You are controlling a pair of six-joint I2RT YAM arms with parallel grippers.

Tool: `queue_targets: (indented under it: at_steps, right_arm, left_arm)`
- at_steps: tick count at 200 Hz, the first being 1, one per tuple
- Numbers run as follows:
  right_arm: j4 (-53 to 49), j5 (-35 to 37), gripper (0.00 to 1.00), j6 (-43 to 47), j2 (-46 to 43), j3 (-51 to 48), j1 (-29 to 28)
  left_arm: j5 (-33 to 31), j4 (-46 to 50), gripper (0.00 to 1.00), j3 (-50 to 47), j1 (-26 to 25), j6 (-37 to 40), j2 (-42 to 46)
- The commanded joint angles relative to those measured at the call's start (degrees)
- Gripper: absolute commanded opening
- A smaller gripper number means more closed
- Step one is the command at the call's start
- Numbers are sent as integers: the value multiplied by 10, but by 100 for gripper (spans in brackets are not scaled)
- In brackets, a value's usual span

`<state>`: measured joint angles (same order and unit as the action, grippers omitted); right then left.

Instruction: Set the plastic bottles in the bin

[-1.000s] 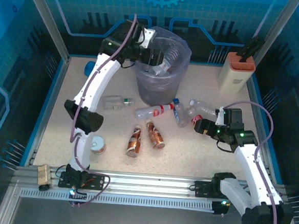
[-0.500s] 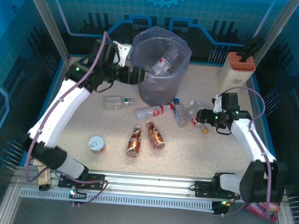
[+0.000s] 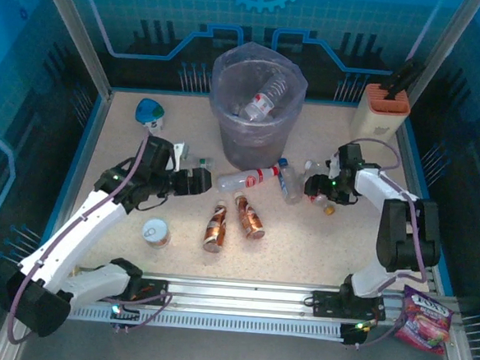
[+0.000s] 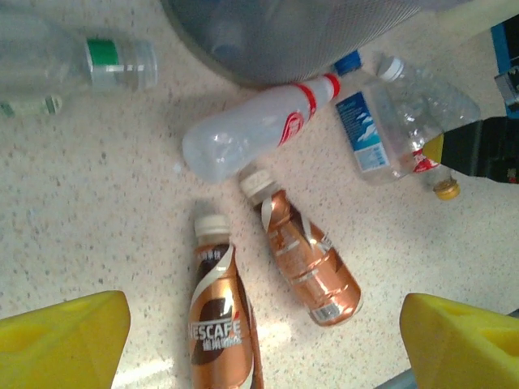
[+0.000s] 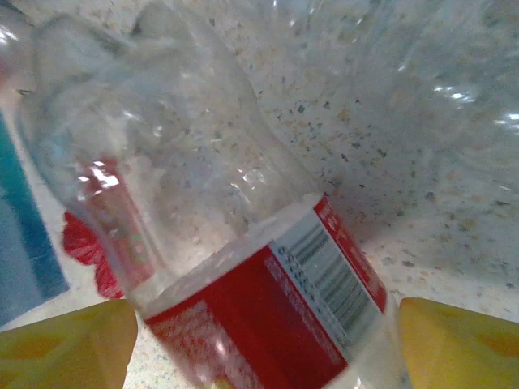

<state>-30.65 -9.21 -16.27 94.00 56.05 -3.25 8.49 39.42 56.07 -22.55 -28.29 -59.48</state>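
Pick-up was the step in hand on both sides. My left gripper (image 4: 263, 340) hung over the middle of the speckled beige tabletop (image 3: 301, 250), its yellow fingers (image 4: 65, 336) spread wide with nothing held. Below it two shiny copper-brown bottles (image 4: 304, 263) lay side by side, caps toward the far edge. My right gripper (image 5: 259, 340), nearer the right edge, had a finger on either side of a crumpled clear bottle with a red label (image 5: 268, 308); whether they pressed on it I could not tell. The tall grey bin lined with a translucent purple bag (image 3: 235, 138) stood at the middle of the far edge with one clear bottle (image 3: 265, 97) inside. A clear bottle with a red cap (image 4: 251, 138) and a blue-labelled bottle (image 4: 365, 130) lay just in front of it. Next, I judged, the left had to drop over one copper bottle and close across its body. The right had to squeeze firmly before lifting toward the bin, since thin plastic gives.
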Motion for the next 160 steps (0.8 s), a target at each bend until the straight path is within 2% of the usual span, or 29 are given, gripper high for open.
queue_targets:
  at_steps: [1, 35, 65, 111, 160]
  right_arm:
    - [16, -12, 83, -15, 21, 17, -9]
    - [15, -10, 73, -17, 24, 19, -8]
    - [-9, -6, 64, -11, -6, 22, -2]
    - [-79, 5, 60, 4, -78, 49, 4]
    - [-154, -43, 58, 2, -168, 115, 9]
  left_arm:
    - [23, -40, 87, -46, 0, -52, 20]
    - [34, -83, 87, -108, 0, -87, 31]
    - [39, -106, 87, -141, 1, -103, 26]
    - [36, -120, 87, -155, 0, -102, 14]
    - [41, -139, 87, -166, 0, -106, 4]
